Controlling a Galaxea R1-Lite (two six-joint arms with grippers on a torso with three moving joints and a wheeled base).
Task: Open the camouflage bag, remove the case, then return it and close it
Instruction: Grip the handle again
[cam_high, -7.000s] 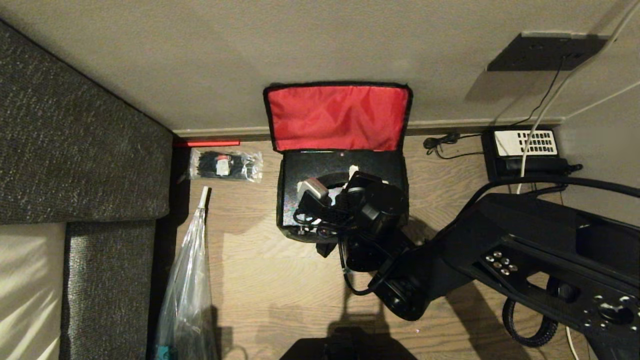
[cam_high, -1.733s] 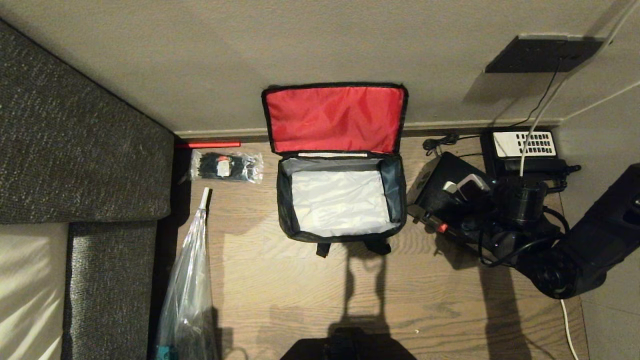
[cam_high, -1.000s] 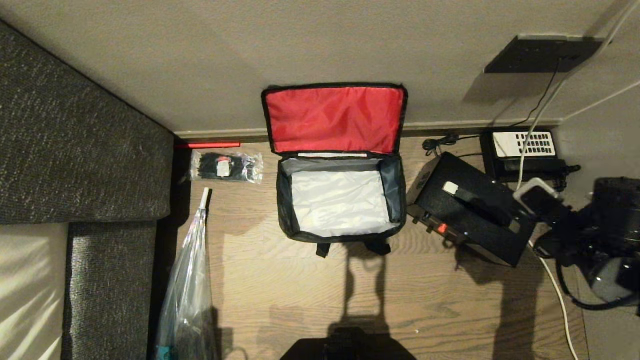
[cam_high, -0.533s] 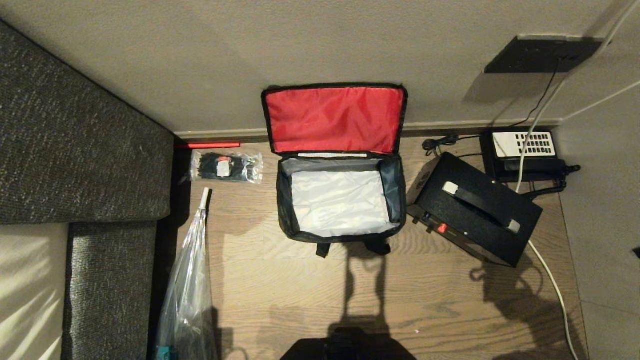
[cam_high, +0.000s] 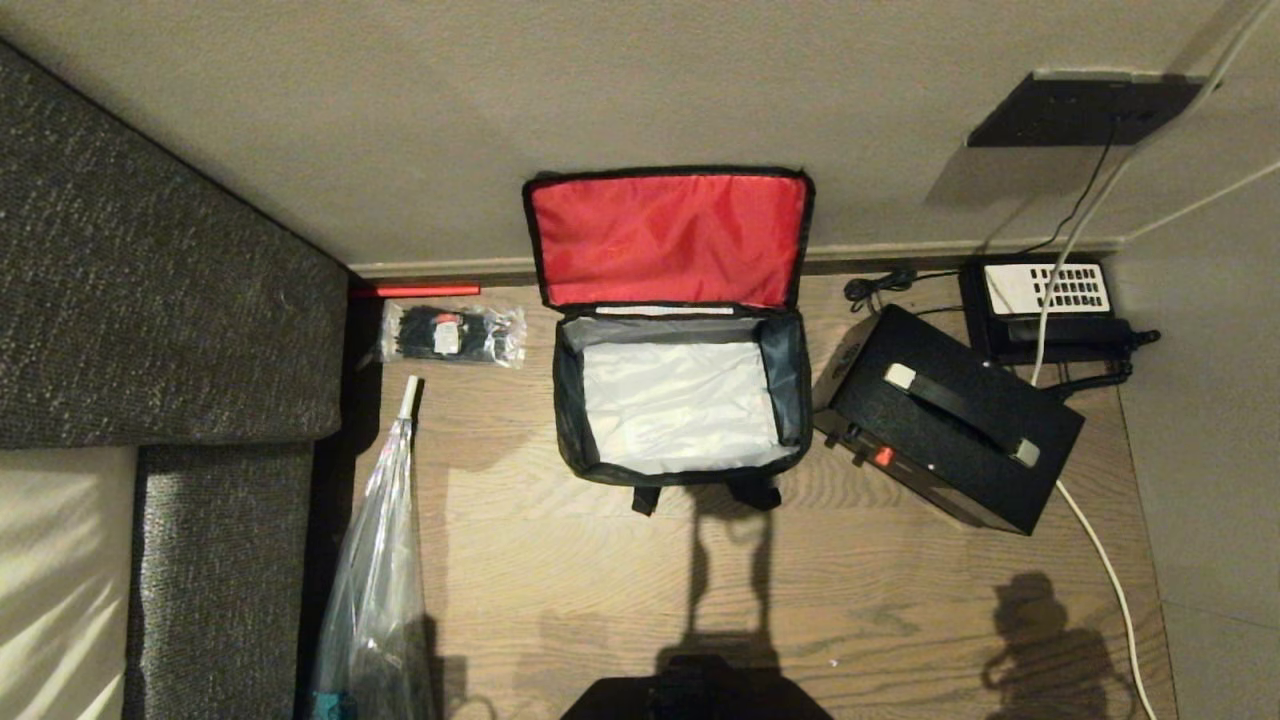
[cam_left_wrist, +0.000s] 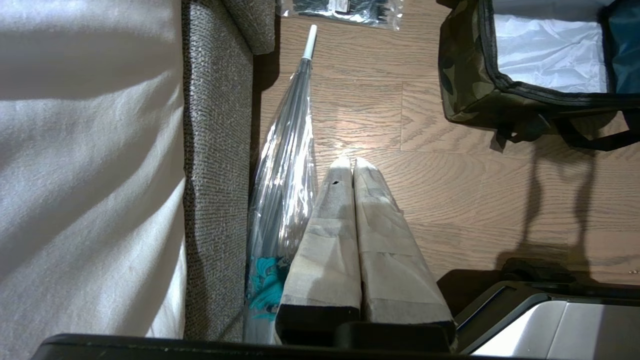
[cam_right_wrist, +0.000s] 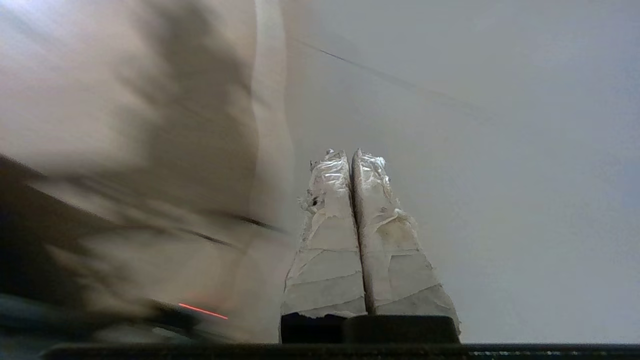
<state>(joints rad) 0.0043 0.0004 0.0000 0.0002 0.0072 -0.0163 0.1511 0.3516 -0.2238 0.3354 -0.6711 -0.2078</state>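
Both tools are closed and empty – the right tool (cam_right_wrist: 352, 155) is well away from the case (cam_high: 950, 430), so regrasping its slim handle could slip.

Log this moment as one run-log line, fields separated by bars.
camouflage bag: open, empty | case: on floor, right of bag | right gripper: shut, empty, off head view | left gripper: shut, parked

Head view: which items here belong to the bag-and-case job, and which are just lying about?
Job items:
camouflage bag, open and empty
case, on the floor beside it

Lying about:
telephone
clear packet
umbrella
sofa
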